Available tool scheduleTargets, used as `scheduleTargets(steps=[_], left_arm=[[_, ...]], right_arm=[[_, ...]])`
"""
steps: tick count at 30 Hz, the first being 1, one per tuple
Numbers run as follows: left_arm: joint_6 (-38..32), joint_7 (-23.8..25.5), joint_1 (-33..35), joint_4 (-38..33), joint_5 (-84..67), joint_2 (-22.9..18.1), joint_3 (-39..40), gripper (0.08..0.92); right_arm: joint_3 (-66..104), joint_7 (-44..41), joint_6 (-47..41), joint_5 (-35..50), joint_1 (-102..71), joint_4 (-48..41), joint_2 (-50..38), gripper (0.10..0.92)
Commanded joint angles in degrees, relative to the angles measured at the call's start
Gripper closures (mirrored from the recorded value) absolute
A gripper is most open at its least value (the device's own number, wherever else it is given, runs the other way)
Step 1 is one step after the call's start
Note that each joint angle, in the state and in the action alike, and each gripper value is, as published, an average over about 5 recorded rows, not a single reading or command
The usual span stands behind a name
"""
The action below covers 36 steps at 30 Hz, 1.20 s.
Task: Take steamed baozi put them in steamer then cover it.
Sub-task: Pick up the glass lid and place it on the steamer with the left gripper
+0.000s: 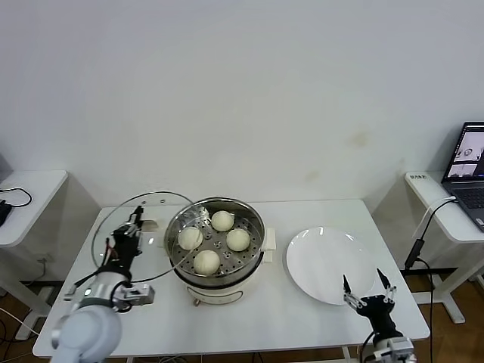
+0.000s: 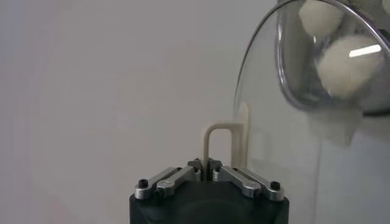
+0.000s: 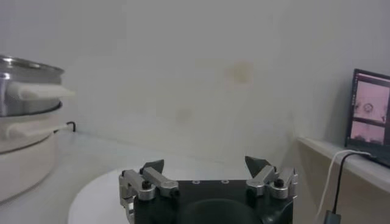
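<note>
The steel steamer point(image 1: 253, 219) stands mid-table on its cream base. Several cream-white baozi point(image 1: 222, 221) lie on its perforated tray. My left gripper point(image 1: 134, 223) is shut on the cream handle point(image 2: 214, 137) of the clear glass cover point(image 1: 144, 234) and holds it tilted, off the table, just left of the steamer. In the left wrist view the cover's glass point(image 2: 286, 158) stands on edge and baozi point(image 2: 346, 64) show through it. My right gripper point(image 1: 366, 291) is open and empty at the table's front right. In the right wrist view it point(image 3: 206, 164) hangs over the plate, with the steamer point(image 3: 27, 70) far off.
A flat white plate point(image 1: 329, 265) lies right of the steamer. Side tables stand at both ends, with a laptop point(image 1: 467, 170) and a cable point(image 1: 423, 227) at the right. The table's front edge is close to my right gripper.
</note>
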Motion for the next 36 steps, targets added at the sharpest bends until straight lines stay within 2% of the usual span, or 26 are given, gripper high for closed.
scheduleTargets(steps=[1,6,10,24,36], left_arm=[[2.6,3.9,-7.4,4.0,9.5,-6.5,11.3,0.861],[2.7,4.8,-8.8,6.2,13.0,-11.9,13.1,0.861],[3.1,5.6,-9.5,7.2,15.1,-14.7,14.2,0.861],[3.3,6.5,-11.6,10.4,20.8,-20.4,16.2,0.861],[2.6,6.4,-10.9,11.6,23.9,-21.8,16.8,0.861]], right_arm=[[-1.8,1.2,0.1,-7.8,0.9,-1.3,1.5,0.203],[-2.1,1.1,0.1,-8.2,1.1,-1.6,1.6,0.203],[-2.4,1.0,0.1,-8.3,1.2,-2.0,1.7,0.203],[-2.7,1.0,0.4,-8.4,1.3,-3.2,1.7,0.203],[-3.0,1.0,0.5,-8.4,1.5,-3.7,1.7,0.202]])
